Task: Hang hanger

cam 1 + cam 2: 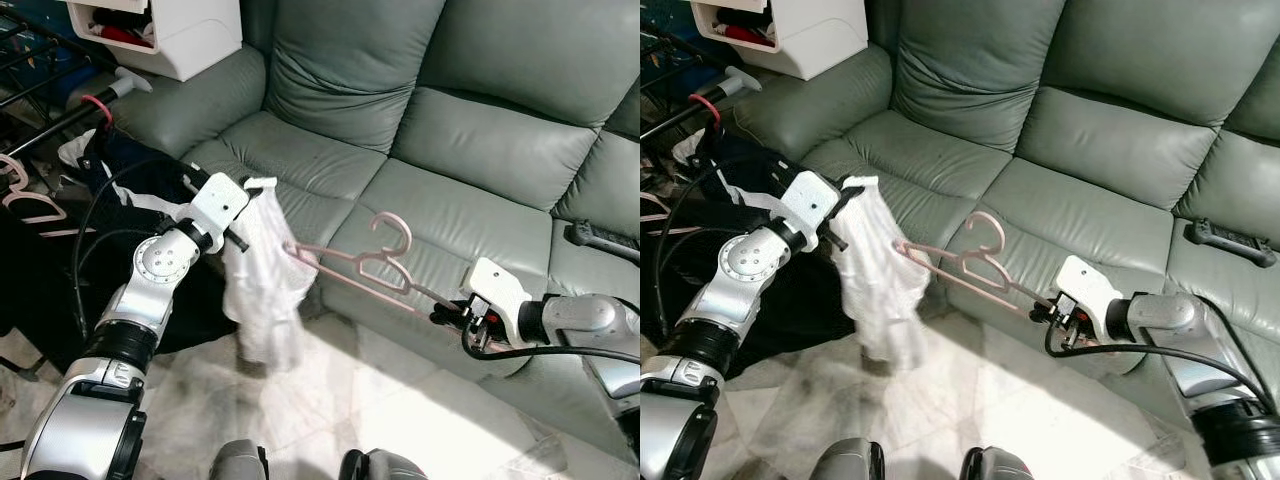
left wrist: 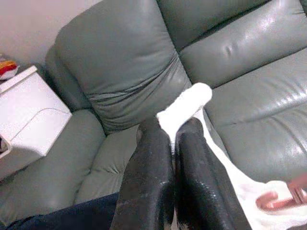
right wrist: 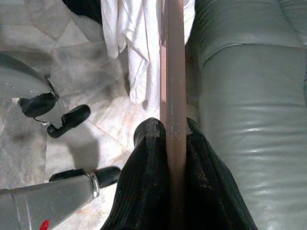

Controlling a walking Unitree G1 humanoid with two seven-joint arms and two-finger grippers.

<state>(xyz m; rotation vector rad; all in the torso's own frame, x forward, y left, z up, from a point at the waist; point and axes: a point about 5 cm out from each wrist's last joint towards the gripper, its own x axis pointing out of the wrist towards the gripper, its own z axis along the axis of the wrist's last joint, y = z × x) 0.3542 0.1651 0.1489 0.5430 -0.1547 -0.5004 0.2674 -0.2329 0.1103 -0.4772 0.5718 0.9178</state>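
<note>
A pink hanger [image 1: 370, 265] is held out level in front of the sofa, hook upward. My right gripper [image 1: 447, 313] is shut on one end of the hanger [image 3: 173, 96]. The hanger's other end reaches into a white garment [image 1: 262, 280] that hangs down toward the floor. My left gripper [image 1: 243, 190] is shut on the garment's top edge [image 2: 184, 108], holding it up in front of the sofa's left seat.
A grey-green leather sofa [image 1: 450, 130] fills the back. A white box [image 1: 170, 35] rests on its left armrest, a black remote [image 1: 600, 238] on the right seat. A drying rack with dark clothes [image 1: 60, 190] stands to my left. The floor is pale marble [image 1: 400, 410].
</note>
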